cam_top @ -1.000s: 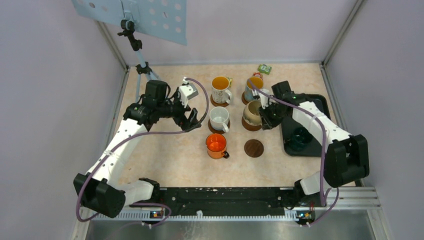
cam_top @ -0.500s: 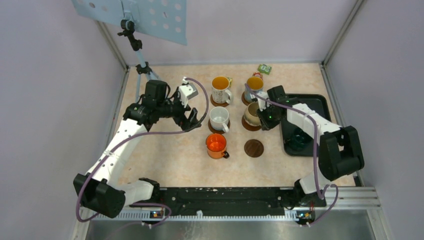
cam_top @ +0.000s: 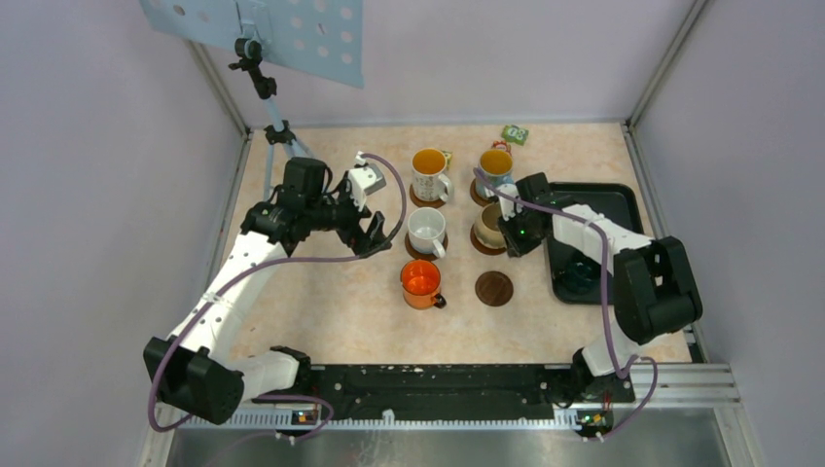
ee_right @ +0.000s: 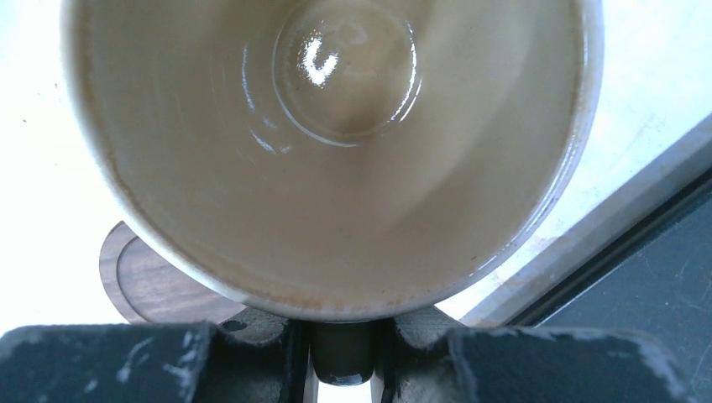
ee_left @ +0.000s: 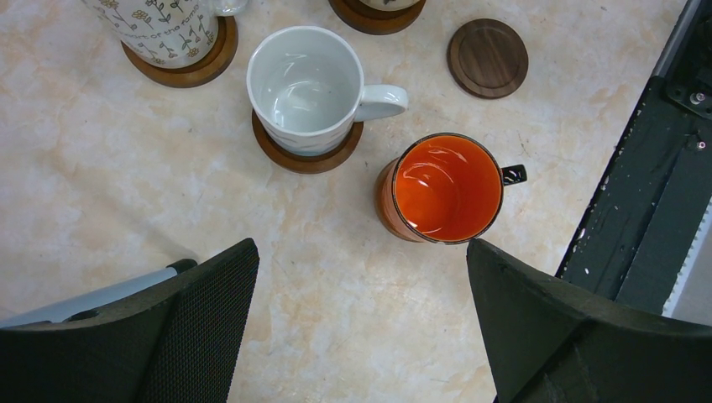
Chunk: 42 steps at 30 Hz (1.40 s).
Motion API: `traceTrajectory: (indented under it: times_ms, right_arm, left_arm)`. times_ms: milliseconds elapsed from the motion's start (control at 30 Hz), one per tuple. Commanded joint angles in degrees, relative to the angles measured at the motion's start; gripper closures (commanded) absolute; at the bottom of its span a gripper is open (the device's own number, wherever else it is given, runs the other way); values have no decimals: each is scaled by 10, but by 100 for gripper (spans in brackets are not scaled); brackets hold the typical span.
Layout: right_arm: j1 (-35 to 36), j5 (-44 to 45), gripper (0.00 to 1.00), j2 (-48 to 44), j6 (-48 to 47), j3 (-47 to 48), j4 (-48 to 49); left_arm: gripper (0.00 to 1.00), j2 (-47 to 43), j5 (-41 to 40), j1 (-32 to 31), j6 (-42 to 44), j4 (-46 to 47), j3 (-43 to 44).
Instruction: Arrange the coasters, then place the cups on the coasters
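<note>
Top external view first: the marbled beige table (cam_top: 331,311) holds everything. On its right side, my right arm crosses the black rectangular tray (cam_top: 623,199) and covers much of it. My left gripper (cam_top: 379,233) hangs left of the mugs, jaws spread fully wide with nothing between them. My right gripper (ee_right: 342,357) is pinched narrow on the handle of the beige ceramic mug (ee_right: 336,151). That mug fills my right wrist camera, its rim cut off at the top. I cannot tell whether its base touches the dark brown wooden coaster (ee_right: 143,281), of which only an edge peeks out beneath.

The dark green mug (cam_top: 582,269) sits dimly in the tray. The white flower-patterned mug (cam_top: 428,173) and the plain white mug (ee_left: 306,88) each stand on a coaster. The light blue mug (cam_top: 496,165), far right, is partly hidden behind my cable. The orange glazed mug (ee_left: 441,189) stands nearest, and I can make out no disc under it. One bare round wooden coaster (ee_left: 488,57) lies to its right. A small green packet (cam_top: 515,133) lies at the far edge, too small to read.
</note>
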Motion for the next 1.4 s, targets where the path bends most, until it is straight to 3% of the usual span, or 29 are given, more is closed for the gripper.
traceTrajectory:
  times_ms: [0,700,1100,1367]
  right_arm:
    - [7,-8,100,0,7,13,59]
    - [9,-21,94,0,4,41,0]
    - [10,-21,71,6,5,48,-7]
    - [11,-23,64,5,6,54,-16]
  left_arm:
    - [1,-13,7,1,-3,19,-2]
    - [1,-10,0,1,-1,18,-4]
    - [1,-15,-3,1,2,17,-7]
    - [1,-18,-5,1,3,16,-9]
